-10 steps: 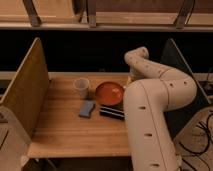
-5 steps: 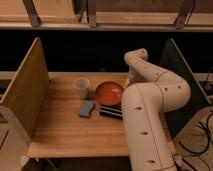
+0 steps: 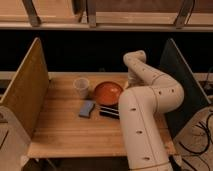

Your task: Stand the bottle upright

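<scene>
White robot arm [image 3: 150, 100] folded over a wooden desk [image 3: 60, 132], hand [image 3: 131, 82] just right of the orange bowl [image 3: 107, 93] and mostly hidden, its state impossible to tell, clear cup [image 3: 81, 87] left of the bowl, blue sponge [image 3: 87, 108] front-left of the bowl, bottle cannot be made out.

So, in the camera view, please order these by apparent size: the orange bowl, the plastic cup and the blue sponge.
1. orange bowl
2. plastic cup and blue sponge: these look alike, so no ranking.
The hand is hidden behind the arm, right of the bowl.
</scene>
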You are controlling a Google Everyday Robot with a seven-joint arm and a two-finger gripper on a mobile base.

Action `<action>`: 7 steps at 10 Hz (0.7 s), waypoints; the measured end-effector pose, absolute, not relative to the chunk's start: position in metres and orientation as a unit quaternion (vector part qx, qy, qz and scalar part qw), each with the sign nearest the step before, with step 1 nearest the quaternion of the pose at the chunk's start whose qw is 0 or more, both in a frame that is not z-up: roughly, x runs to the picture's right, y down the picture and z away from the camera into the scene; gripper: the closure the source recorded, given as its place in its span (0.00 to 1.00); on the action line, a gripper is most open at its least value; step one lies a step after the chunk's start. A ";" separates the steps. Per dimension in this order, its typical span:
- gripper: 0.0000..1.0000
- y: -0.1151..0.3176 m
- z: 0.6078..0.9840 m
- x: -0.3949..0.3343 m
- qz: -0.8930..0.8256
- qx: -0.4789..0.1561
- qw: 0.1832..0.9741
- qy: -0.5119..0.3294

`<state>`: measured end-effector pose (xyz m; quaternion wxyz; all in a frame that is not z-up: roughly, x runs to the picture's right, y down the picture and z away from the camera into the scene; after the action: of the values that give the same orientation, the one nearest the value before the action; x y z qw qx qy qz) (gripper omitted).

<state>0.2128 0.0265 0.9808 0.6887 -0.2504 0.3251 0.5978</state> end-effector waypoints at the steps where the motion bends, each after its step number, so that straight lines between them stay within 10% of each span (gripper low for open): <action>1: 0.20 0.029 0.982 0.211 0.590 -0.254 0.690 0.334; 7: 0.65 0.021 0.993 0.207 0.587 -0.246 0.690 0.343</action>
<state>0.2073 0.0212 0.9926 0.6903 -0.2463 0.3434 0.5873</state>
